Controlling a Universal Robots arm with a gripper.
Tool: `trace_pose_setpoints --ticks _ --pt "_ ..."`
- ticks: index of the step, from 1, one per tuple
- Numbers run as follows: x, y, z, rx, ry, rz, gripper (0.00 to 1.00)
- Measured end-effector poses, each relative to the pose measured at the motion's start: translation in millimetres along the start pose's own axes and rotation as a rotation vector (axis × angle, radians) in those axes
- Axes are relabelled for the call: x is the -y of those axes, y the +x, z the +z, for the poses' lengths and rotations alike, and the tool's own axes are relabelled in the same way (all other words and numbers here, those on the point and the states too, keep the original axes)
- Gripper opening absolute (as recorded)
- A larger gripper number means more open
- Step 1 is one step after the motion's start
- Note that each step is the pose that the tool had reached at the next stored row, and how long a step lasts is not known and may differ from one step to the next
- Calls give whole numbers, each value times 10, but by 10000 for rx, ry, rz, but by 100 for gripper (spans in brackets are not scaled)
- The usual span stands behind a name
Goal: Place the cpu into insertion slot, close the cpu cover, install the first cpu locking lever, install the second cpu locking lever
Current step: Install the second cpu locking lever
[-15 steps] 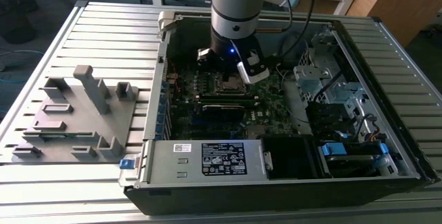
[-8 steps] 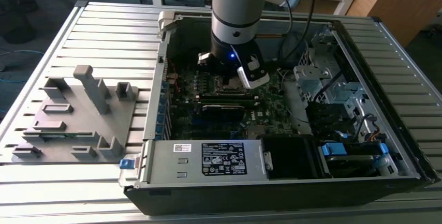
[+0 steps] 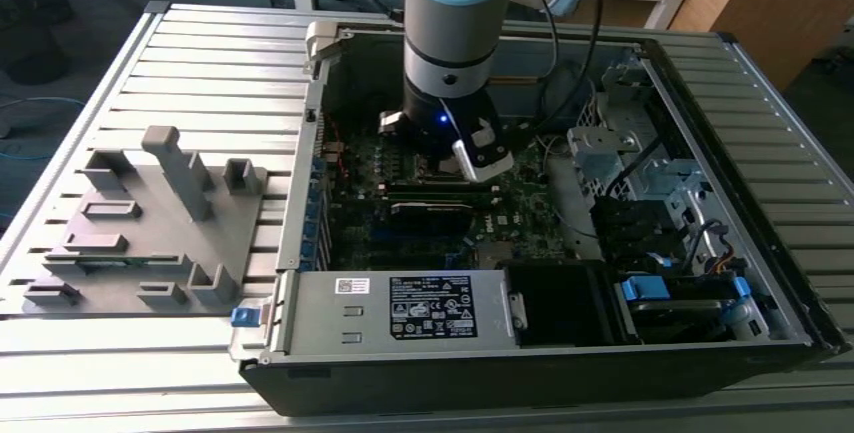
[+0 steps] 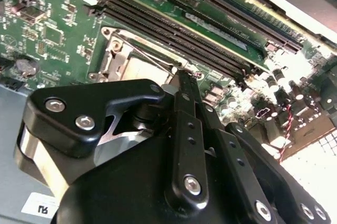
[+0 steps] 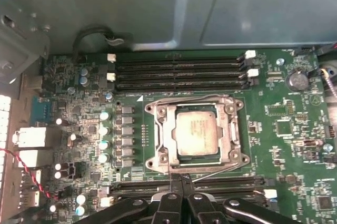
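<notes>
The cpu (image 5: 197, 133), a dull silver square, lies flat in the insertion slot (image 5: 238, 106) on the green motherboard (image 5: 284, 129). The cpu cover (image 5: 163, 129), a silver frame, lies down around the chip. A thin wire locking lever (image 5: 221, 170) runs along the socket's near edge, slanting up at one end. My gripper (image 5: 181, 178) is shut, its black fingertips pressed together right at that lever's near end. In the second wrist view the gripper (image 4: 182, 76) sits just beside the socket (image 4: 131, 63). From the exterior view the gripper (image 3: 447, 158) is down inside the open computer case.
Long black memory slots (image 5: 179, 71) run on both sides of the socket. The case walls (image 3: 641, 53), a drive cage (image 3: 667, 203) and the power supply (image 3: 400, 308) close in around the board. A grey fixture block (image 3: 147, 223) stands on the slatted table at the exterior view's left.
</notes>
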State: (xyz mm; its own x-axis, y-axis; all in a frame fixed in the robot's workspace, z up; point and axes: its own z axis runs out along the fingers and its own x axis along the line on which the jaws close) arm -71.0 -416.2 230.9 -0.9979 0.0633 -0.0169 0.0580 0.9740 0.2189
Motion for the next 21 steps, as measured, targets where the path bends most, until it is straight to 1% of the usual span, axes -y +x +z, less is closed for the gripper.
trace_pose_setpoints --ticks 4,15,21 --pt "26 52 40 9 1 42 11" --pt "69 159 187 41 22 181 11" --pt "71 160 197 42 21 182 11"
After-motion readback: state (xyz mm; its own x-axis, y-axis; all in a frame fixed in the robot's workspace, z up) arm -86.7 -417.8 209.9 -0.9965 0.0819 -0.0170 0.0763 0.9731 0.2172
